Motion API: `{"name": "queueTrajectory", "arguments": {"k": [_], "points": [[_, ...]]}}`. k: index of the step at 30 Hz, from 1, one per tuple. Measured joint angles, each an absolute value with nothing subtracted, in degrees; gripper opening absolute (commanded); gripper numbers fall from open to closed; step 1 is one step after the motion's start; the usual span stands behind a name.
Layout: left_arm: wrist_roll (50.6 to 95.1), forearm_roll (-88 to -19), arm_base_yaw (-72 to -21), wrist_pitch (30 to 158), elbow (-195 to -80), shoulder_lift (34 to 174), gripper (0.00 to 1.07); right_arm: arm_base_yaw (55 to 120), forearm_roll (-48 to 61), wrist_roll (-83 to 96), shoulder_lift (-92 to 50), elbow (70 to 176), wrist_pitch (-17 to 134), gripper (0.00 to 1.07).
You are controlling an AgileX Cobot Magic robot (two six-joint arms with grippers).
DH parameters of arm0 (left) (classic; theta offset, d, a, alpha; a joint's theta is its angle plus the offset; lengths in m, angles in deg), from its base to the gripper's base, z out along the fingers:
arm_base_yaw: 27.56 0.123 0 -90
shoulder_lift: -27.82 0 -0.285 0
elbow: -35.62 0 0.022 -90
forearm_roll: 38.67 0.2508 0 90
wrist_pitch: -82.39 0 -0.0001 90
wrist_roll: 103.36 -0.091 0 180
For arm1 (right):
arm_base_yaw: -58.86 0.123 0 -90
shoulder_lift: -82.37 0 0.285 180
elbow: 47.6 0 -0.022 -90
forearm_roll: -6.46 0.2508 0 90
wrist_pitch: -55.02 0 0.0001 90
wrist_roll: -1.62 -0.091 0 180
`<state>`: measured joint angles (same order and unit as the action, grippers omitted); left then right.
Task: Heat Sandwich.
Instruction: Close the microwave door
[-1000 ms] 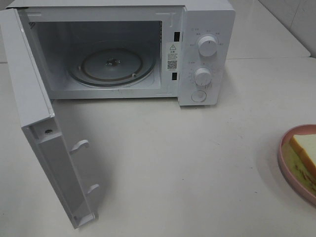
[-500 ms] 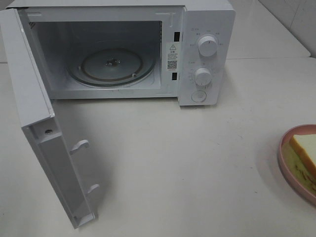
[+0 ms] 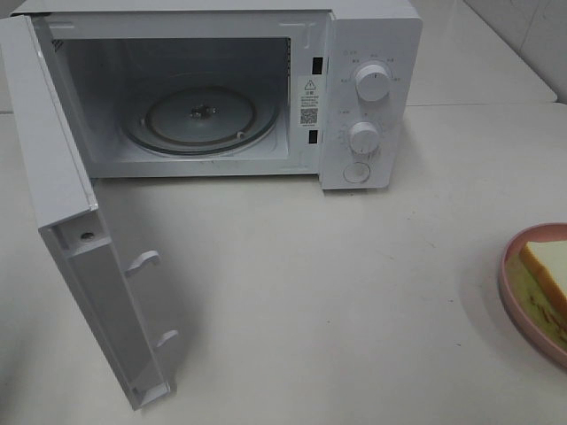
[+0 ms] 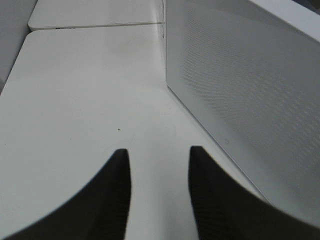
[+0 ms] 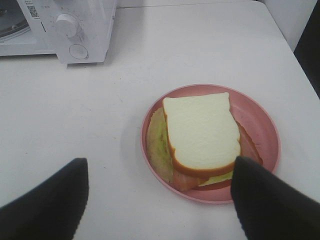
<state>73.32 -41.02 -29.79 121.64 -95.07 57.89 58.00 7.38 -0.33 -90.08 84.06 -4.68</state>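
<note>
Sandwich [image 5: 201, 131] is lying on a pink plate [image 5: 260, 127], well off to the right of the microwave [image 3: 368, 53] and nearer the front of the table [image 3: 337, 292]; in the high view only its left part is showing at the frame's edge. White bread is sitting on top, with greenish and orange-red filling poking out at the sides.

The microwave is standing with its door [image 3: 80, 257] swung wide open on the left, and the glass turntable [image 3: 199, 119] is lying bare inside.

The right gripper [image 5: 160, 195] is hovering over the table just short of the plate, its fingers [image 5: 47, 200] standing wide apart and clasping nothing. The left gripper [image 4: 159, 165] is sitting beside the door's perforated outer face, fingers [image 4: 112, 195] partly parted with a bare gap between them, gripping nothing.
</note>
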Motion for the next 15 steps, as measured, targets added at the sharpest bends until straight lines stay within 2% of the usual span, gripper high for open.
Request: {"name": "queueTrajectory", "arguments": {"k": [1, 2, 3, 7, 14, 15], "points": [[73.26, -40.85, -29.79, 120.27, -94.78, 59.38, 0.1, 58.0, 7.38, -0.33, -90.08, 84.06, -4.68, 0.76], [73.26, -40.85, -29.79, 120.27, -94.78, 59.38, 0.1, 58.0, 7.38, -0.33, -90.08, 84.06, -4.68, 0.76], [72.8, -40.68, -29.79, 117.69, -94.15, 62.02, 0.0, 58.0, 7.38, -0.33, -90.08, 84.06, -4.68, 0.76], [71.77, -40.51, -29.79, 112.53, -92.6, 65.92, 0.0, 58.0, 7.43, -0.33, -90.08, 84.06, -4.68, 0.76], [70.91, -40.45, -29.79, 90.53, -85.5, 74.45, 0.0, 58.0, 7.43, -0.33, -90.08, 84.06, -4.68, 0.76], [70.91, -40.45, -29.79, 90.53, -85.5, 74.45, 0.0, 58.0, 7.43, -0.33, -90.08, 84.06, -4.68, 0.76]]}}
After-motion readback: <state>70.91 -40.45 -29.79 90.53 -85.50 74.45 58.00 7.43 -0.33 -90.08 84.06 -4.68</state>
